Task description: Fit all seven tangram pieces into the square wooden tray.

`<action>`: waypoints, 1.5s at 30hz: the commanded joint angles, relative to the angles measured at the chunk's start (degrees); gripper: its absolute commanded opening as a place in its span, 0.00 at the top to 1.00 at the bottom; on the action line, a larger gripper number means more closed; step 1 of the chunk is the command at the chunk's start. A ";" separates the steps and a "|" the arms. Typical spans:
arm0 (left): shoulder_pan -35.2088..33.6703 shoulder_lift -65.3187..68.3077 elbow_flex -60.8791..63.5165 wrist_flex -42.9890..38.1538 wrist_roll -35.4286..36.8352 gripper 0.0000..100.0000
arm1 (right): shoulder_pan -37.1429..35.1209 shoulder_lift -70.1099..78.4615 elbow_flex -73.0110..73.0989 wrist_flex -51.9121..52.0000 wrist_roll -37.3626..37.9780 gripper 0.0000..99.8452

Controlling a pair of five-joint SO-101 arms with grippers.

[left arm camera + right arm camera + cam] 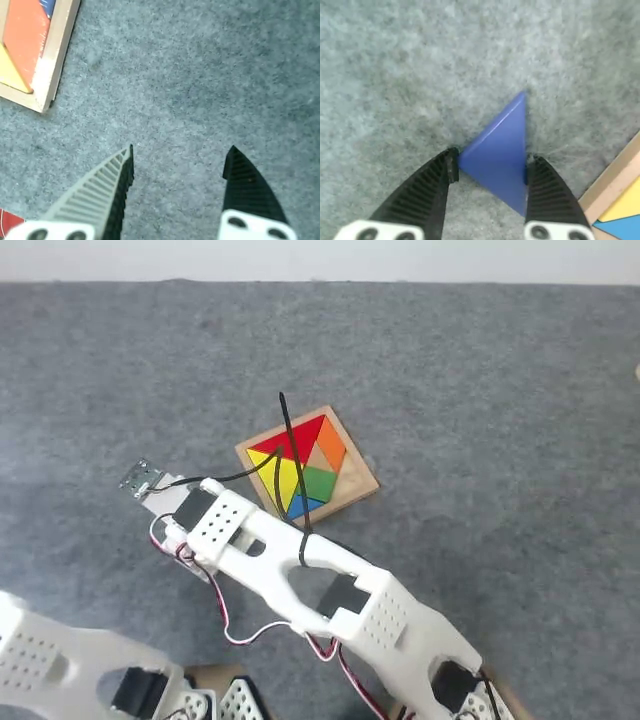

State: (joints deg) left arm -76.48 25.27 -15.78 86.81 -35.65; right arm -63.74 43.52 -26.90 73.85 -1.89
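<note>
The square wooden tray [364, 484] lies mid-table, turned like a diamond, and holds red, yellow, orange, green and blue pieces. A blue triangle [502, 150] lies on the grey carpet just beside the tray's rim [610, 185]. My right gripper [492, 157] is shut on it, one finger at a corner and the other on its straight edge. The right arm [300, 570] stretches from the bottom right to the tray's left side and hides the triangle from above. My left gripper [181, 150] is open above bare carpet, with a tray corner [52, 70] off to one side.
A black cable [292, 455] runs across the tray from the right arm. The left arm [40, 655] sits at the bottom left corner. Grey carpet covers the whole table, with open room to the right of the tray and behind it.
</note>
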 commanded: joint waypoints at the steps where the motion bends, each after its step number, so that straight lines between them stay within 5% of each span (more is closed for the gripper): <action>1: -0.26 -3.87 -2.59 -0.53 0.44 0.72 | 0.57 -3.47 -4.57 6.73 -0.18 0.90; 8: 0.35 -3.87 -2.51 -0.53 2.02 0.72 | 6.81 -6.55 -24.44 28.62 -5.45 0.90; 12: 1.58 -3.87 -2.51 -0.53 2.02 0.72 | 13.76 -8.22 -25.23 29.14 -10.46 0.91; 17: 2.11 -3.87 -2.51 -0.88 2.02 0.72 | 24.57 -8.57 -20.13 28.88 -31.30 0.91; 20: 2.37 -3.87 -2.51 -1.05 2.02 0.72 | 29.41 -7.87 -17.93 28.79 -35.43 0.90; 26: 4.04 -3.78 -2.51 -1.05 2.02 0.72 | 31.25 -5.76 -17.93 27.91 -44.84 0.90; 29: 4.40 -3.78 -2.51 -1.05 2.02 0.72 | 30.90 -5.23 -18.02 27.82 -28.92 0.90; 34: 3.87 -3.78 -2.51 -1.76 1.93 0.72 | 31.16 -4.79 -18.64 25.36 26.20 0.91; 41: 3.96 -3.78 -2.42 -1.67 1.93 0.72 | 31.87 -4.70 -18.55 28.88 72.00 0.93; 45: 3.25 -3.78 -2.42 -1.67 1.93 0.72 | 31.96 -4.44 -18.29 28.97 86.07 0.93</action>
State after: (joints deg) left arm -72.70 25.27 -15.78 85.85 -34.07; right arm -32.88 39.47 -44.31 100.48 71.08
